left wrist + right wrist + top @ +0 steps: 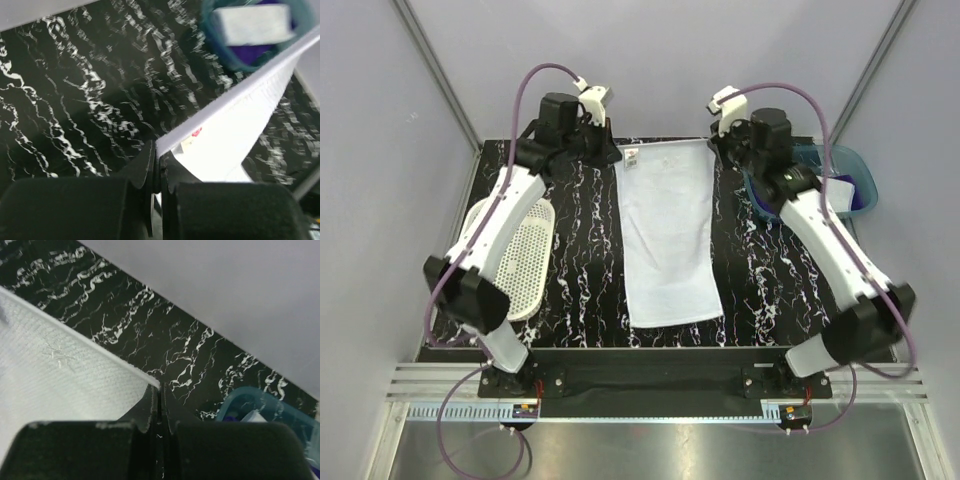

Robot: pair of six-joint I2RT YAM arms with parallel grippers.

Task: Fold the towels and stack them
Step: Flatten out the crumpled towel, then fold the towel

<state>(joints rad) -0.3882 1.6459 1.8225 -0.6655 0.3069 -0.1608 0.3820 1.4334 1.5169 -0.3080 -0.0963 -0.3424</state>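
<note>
While the overhead camera looked down, the pale towel [665, 240] was held up by its far corners over the middle of the black marbled table [580, 260], one short hem far from the arm bases and the other near them. The left gripper [608, 150] sat at the far left corner and the right gripper [717, 148] at the far right corner. A white perforated basket [525, 265] stood well off to the left. A teal bin [860, 165] at the far right held a purple towel [860, 198].

From the left wrist, the left gripper's [159, 172] jaws were pressed together on the very corner of the pale towel [235, 135], just beside its small label [192, 137]. The far hem ran straight and taut away toward the bin [225, 55], where a pale cloth [250, 22] lay over the purple one. That hem was clear of the table.

From the right wrist, the right gripper's [160, 400] jaws were likewise closed, with the other far corner of the pale towel [65, 375] pinched between the tips.

The cloth looked light, thin and limp, so it would probably sag and drag rather than hold any shape. The corners seemed the right place to take it, because two matched pinches keep a hem straight. To fold it in half, both corners would likely need to travel together toward the near hem. A shallow pinch on such soft weave could slip free — the main risk here.
</note>
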